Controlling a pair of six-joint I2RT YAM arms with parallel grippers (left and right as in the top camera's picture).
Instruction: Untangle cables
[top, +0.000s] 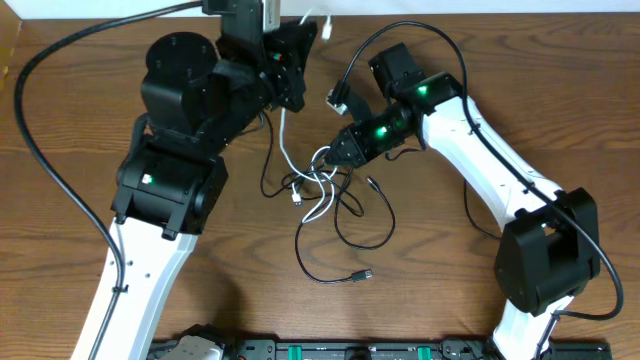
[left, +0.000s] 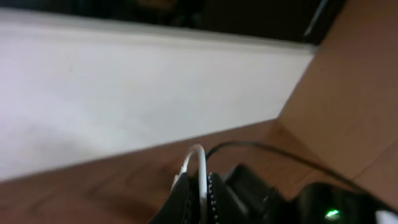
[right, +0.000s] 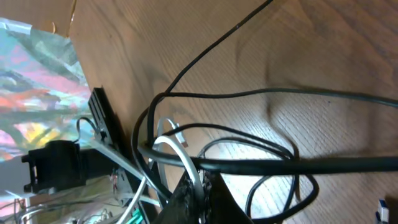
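Cables (top: 325, 195) lie tangled mid-table (top: 430, 295). The left tool (left: 200, 194), up by the far edge, is clenched on a white cable (top: 283, 135). The right tool (right: 198, 194) is clamped in the knot, pinching a white strand.

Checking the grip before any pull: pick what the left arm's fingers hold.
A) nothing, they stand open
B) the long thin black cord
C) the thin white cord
C: in the left wrist view the left arm's fingers are closed on the thin white cord, and in the overhead view that cord runs from them down to the tangle of cords on the wooden table.
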